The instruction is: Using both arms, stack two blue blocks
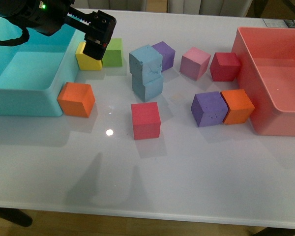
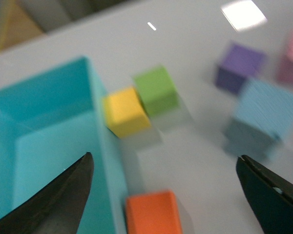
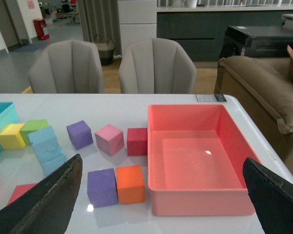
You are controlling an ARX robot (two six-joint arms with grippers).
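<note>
Since one blue block (image 1: 145, 61) already sits on the other (image 1: 148, 86) mid-table, slightly askew, we hold our left claw (image 2: 166, 192) and right claw (image 3: 161, 200) wide open, empty, clear of them.

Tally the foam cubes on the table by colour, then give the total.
Light blue: 2, stacked
Purple: 2
Orange: 2
Red: 2
Yellow: 1
Green: 1
Pink: 1
Total: 11
</note>
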